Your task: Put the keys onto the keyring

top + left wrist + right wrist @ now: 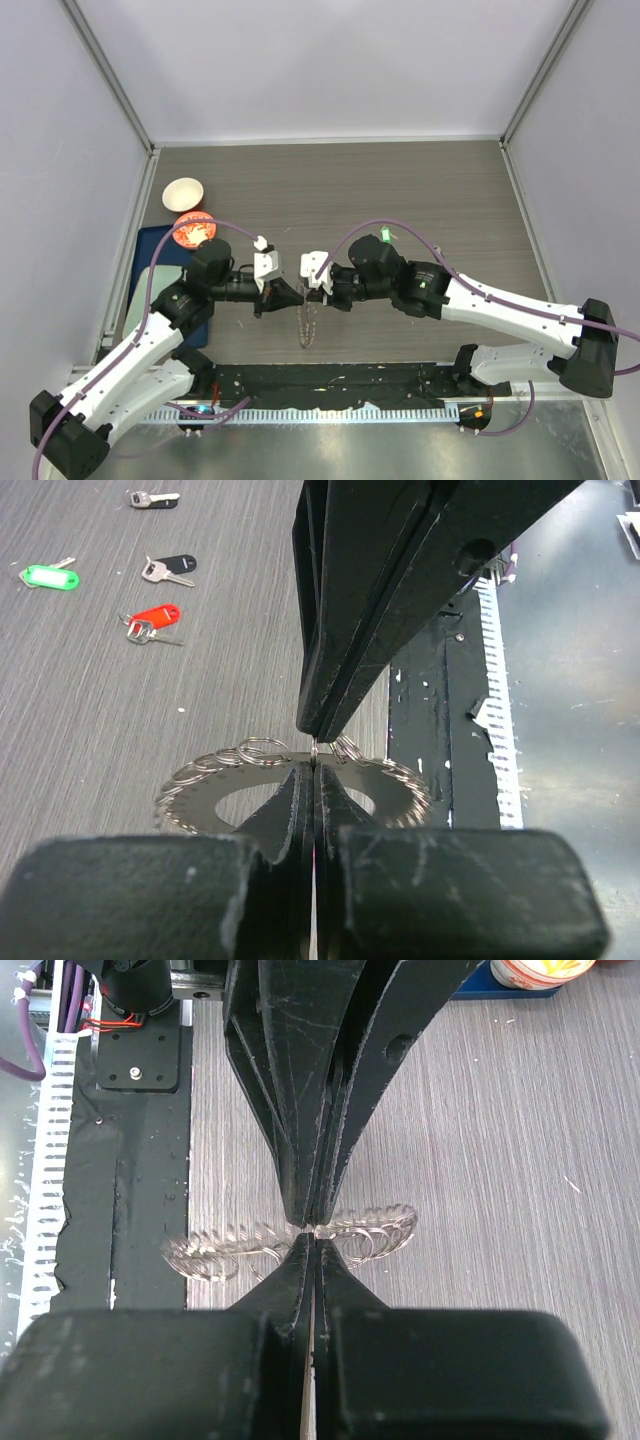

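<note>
My left gripper [297,293] and right gripper [311,292] meet tip to tip above the table's near middle. Both are shut on the same spot of the keyring's [308,325] upper edge. The keyring is a flat grey ring fringed with small wire loops; it hangs below the tips, clear in the left wrist view [200,798] and edge-on in the right wrist view [385,1226]. The left gripper [313,767] and right gripper [314,1237] show closed jaws. A green key [48,577], a red key [152,617] and two black keys [170,569] lie loose on the table beyond.
A white bowl [183,192] and an orange bowl [193,230] stand at the far left, by a blue tray [148,250]. A black mat [330,380] and a white toothed strip run along the near edge. Grey walls enclose the table.
</note>
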